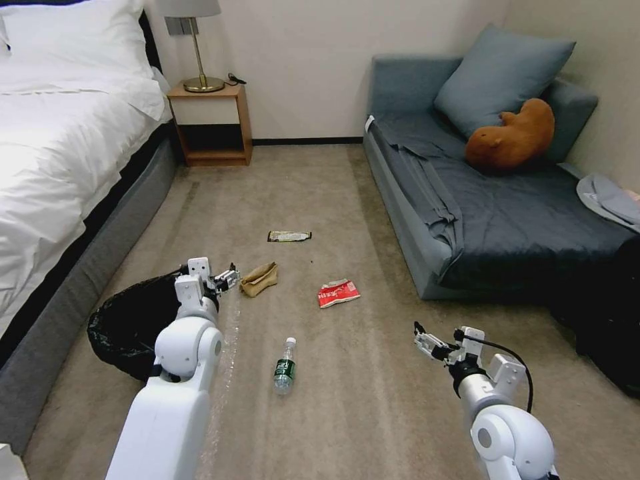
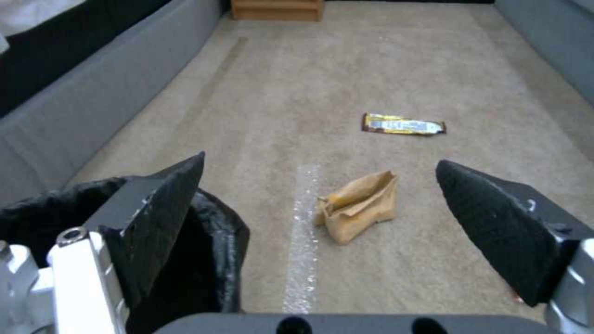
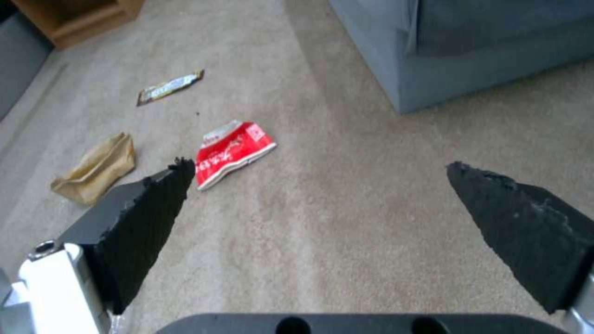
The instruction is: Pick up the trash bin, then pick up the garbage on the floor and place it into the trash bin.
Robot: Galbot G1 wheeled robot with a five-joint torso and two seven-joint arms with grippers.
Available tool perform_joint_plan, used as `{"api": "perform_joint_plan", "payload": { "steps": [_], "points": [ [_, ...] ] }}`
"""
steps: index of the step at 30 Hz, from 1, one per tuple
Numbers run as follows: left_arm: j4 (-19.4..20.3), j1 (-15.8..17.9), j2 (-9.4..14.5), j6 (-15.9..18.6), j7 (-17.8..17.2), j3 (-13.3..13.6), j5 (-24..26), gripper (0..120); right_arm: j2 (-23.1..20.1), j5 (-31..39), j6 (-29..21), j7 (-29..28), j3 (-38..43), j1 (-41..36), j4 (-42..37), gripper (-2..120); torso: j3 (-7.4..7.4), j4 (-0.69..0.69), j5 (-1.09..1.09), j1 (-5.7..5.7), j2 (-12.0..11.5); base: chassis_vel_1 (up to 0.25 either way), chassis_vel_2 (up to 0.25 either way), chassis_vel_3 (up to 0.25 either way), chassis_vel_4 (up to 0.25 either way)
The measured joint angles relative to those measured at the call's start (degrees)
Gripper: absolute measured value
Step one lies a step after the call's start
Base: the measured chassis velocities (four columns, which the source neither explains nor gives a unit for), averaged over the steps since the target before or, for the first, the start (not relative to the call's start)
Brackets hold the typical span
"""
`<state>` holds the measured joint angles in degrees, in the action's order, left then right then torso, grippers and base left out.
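- The trash bin (image 1: 127, 327) sits on the carpet beside the bed (image 1: 60, 153); the left arm covers its near right side, so only the crinkly black bag shows.
- The left hand (image 1: 230, 279) hangs over the bin's rim, fingers apart, holding nothing, just beside the tan paper bag (image 1: 259, 278).
- The right hand (image 1: 427, 345) hovers above bare carpet, fingers spread wide and empty.
- Scattered on the floor: the clear bottle (image 1: 285, 367) nearest, the red-and-white wrapper (image 1: 338, 293) toward the sofa (image 1: 427, 220), and the dark-and-gold wrapper (image 1: 289, 236) farthest, its print unreadable.
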<state>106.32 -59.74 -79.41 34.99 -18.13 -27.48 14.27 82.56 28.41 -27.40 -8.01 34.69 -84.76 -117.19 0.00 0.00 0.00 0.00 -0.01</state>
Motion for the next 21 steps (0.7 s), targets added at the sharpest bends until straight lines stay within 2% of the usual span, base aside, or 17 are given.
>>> {"api": "perform_joint_plan", "payload": {
  "steps": [4, 6, 7, 9, 10, 13, 14, 15, 16, 17, 18, 19, 21],
  "points": [
    [0.42, -0.12, 0.84, 0.35, 0.20, -0.55, 0.29, 100, -0.06, -0.17, 0.32, 0.06, -0.09, 0.05, 0.49, 100, 0.00, 0.00, -0.02, 0.00, 0.00, 0.000, 0.000, 0.000, 0.000],
    [1.20, -0.16, 2.74, 0.81, 0.58, -1.74, 0.82, 100, -0.19, -0.29, 0.73, 0.18, -0.16, 0.07, 1.00, 100, 0.00, -0.01, -0.01, 0.00, 0.00, 0.000, 0.000, 0.000, 0.000],
    [1.20, -0.16, 2.74, 0.81, 0.58, -1.74, 0.82, 100, -0.19, -0.29, 0.73, 0.18, -0.16, 0.07, 1.00, 100, 0.00, -0.01, -0.01, 0.00, 0.00, 0.000, 0.000, 0.000, 0.000],
    [2.04, -0.37, 5.39, 1.08, 1.48, -3.10, 0.91, 100, -0.24, -0.42, 1.10, 0.26, -0.26, 0.23, 1.59, 100, 0.00, 0.00, -0.01, 0.00, 0.00, 0.000, 0.000, 0.000, 0.000],
    [2.04, -0.37, 5.39, 1.08, 1.48, -3.10, 0.91, 100, -0.24, -0.42, 1.10, 0.26, -0.26, 0.23, 1.59, 100, 0.00, 0.00, -0.01, 0.00, 0.00, 0.000, 0.000, 0.000, 0.000],
    [4.28, -1.62, 9.82, 2.16, 2.58, -5.51, 2.19, 98, -0.21, -0.80, 1.67, 0.35, -0.62, 0.64, 2.94, 100, 0.00, 0.00, -0.02, 0.00, 0.00, 0.000, 0.000, 0.000, 0.000],
    [4.28, -1.62, 9.82, 2.16, 2.58, -5.51, 2.19, 98, -0.21, -0.80, 1.67, 0.35, -0.62, 0.64, 2.94, 100, 0.00, 0.00, -0.02, 0.00, 0.00, 0.000, 0.000, 0.000, 0.000],
    [4.88, -2.20, 11.26, 2.58, 2.93, -6.60, 2.84, 98, -0.19, -0.87, 1.75, 0.37, -0.72, 0.74, 3.27, 100, 0.00, 0.00, 0.00, 0.00, 0.00, 0.000, 0.000, 0.000, 0.000],
    [4.88, -2.20, 11.26, 2.58, 2.93, -6.60, 2.84, 98, -0.19, -0.87, 1.75, 0.37, -0.72, 0.74, 3.27, 100, 0.00, 0.00, 0.00, 0.00, 0.00, 0.000, 0.000, 0.000, 0.000],
    [5.11, -3.00, 13.24, 3.04, 3.63, -8.58, 3.70, 98, -0.20, -0.91, 1.85, 0.39, -0.86, 0.89, 3.61, 100, 0.00, 0.00, -0.02, 0.00, 0.00, 0.000, 0.000, 0.000, 0.000],
    [5.11, -3.00, 13.24, 3.04, 3.63, -8.58, 3.70, 98, -0.20, -0.91, 1.85, 0.39, -0.86, 0.89, 3.61, 100, 0.00, 0.00, -0.02, 0.00, 0.00, 0.000, 0.000, 0.000, 0.000],
    [4.55, -3.71, 15.40, 3.25, 4.59, -11.18, 4.51, 98, -0.23, -0.92, 1.93, 0.42, -1.02, 1.05, 3.90, 100, -0.01, 0.00, -0.01, 0.00, 0.01, 0.000, 0.000, 0.000, 0.000],
    [3.00, -4.43, 17.47, 3.29, 5.62, -13.99, 4.98, 98, -0.30, -0.94, 2.01, 0.44, -1.10, 1.22, 4.19, 100, -0.01, 0.01, -0.01, 0.00, 0.01, 0.000, 0.000, 0.000, 0.000]
  ]
}}
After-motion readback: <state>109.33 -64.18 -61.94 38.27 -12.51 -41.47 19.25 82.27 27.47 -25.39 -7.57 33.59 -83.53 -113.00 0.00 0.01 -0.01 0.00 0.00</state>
